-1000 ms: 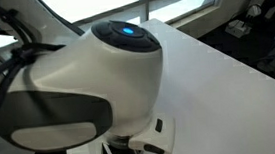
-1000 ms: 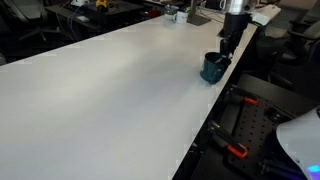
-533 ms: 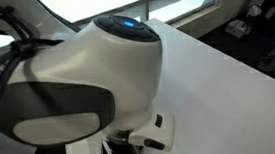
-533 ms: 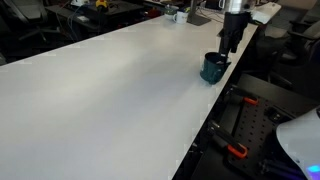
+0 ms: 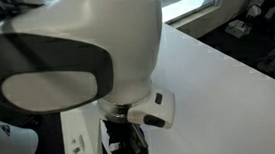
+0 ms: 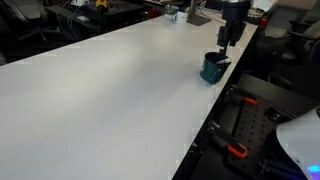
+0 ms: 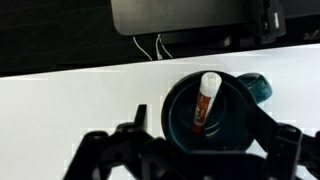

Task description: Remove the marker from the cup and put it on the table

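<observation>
The cup (image 7: 235, 118) is dark teal-black with a thick rim and a handle at its upper right. It stands on the white table (image 7: 70, 100) near an edge. The marker (image 7: 206, 100) is white-capped with a reddish label and leans upright inside the cup. My gripper (image 7: 205, 152) is open, with its dark fingers either side of the cup and touching nothing. In an exterior view the gripper (image 6: 229, 36) hangs just above the cup (image 6: 213, 68) at the table's (image 6: 110, 90) right edge. The marker's white cap shows there at the cup's mouth.
A dark box with white cables (image 7: 185, 18) sits beyond the cup. Orange-handled clamps (image 6: 236, 151) lie below the table edge near the cup. Small clutter (image 6: 180, 14) stands at the far end. The arm's white body (image 5: 76, 62) fills most of an exterior view.
The gripper has risen a little above the cup. The arm's white body has swung closer and fills more of an exterior view. Cup and marker have not moved.
</observation>
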Robot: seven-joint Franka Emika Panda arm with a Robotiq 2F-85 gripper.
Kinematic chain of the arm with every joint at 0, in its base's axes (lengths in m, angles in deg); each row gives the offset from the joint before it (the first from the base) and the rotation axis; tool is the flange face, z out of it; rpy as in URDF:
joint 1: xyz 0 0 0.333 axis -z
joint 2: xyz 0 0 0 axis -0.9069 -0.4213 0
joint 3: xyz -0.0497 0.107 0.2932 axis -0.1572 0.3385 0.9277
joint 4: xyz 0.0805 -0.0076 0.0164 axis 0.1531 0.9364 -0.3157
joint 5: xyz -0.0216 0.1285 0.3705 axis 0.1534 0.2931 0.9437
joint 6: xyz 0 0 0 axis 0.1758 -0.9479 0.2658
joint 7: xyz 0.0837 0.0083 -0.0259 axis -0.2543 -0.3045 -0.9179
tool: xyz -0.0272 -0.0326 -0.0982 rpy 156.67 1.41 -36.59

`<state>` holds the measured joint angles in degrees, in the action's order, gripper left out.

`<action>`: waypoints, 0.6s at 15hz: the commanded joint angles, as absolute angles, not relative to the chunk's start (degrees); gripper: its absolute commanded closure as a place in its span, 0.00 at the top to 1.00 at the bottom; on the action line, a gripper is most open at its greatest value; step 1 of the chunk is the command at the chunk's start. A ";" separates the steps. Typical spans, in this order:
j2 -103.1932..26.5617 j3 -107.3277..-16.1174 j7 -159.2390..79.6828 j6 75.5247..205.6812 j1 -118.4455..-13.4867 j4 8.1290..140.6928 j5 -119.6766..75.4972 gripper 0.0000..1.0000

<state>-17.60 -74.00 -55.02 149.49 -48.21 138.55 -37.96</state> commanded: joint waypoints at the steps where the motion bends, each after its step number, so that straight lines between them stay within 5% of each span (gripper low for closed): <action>1: -16.94 -73.18 -56.99 148.60 -49.38 139.09 -35.60 1.00; 7: -19.20 -73.28 -60.08 151.79 -49.69 139.65 -35.08 0.97; 8: -19.55 -73.33 -60.59 151.64 -49.68 139.62 -34.73 0.74; 9: -19.92 -73.36 -60.96 151.51 -49.65 139.56 -34.49 0.73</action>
